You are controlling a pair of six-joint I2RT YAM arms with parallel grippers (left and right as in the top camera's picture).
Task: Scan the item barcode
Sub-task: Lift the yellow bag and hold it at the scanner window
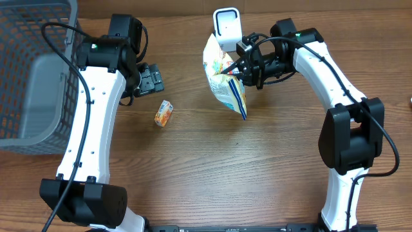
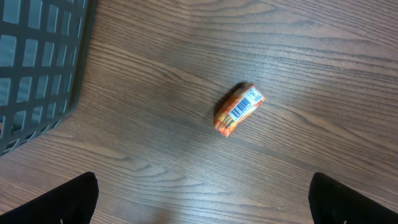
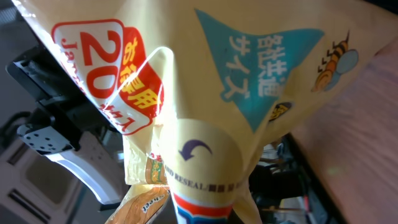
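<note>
We see our right gripper (image 1: 232,72) pinched shut on the yellow snack bag (image 1: 217,64), held up just beside the white scanner (image 1: 226,27), while our left gripper (image 1: 152,78) spreads its fingers (image 2: 68,202) wide, touching nothing, over the table (image 1: 212,161) near a small orange packet (image 1: 163,113).

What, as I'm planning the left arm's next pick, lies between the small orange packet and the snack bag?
Only bare wooden table, seen in the overhead view, separates the orange packet from the snack bag.

Left fingers (image 2: 65,202) spread wide; right fingers (image 1: 237,68) pinched shut.
</note>
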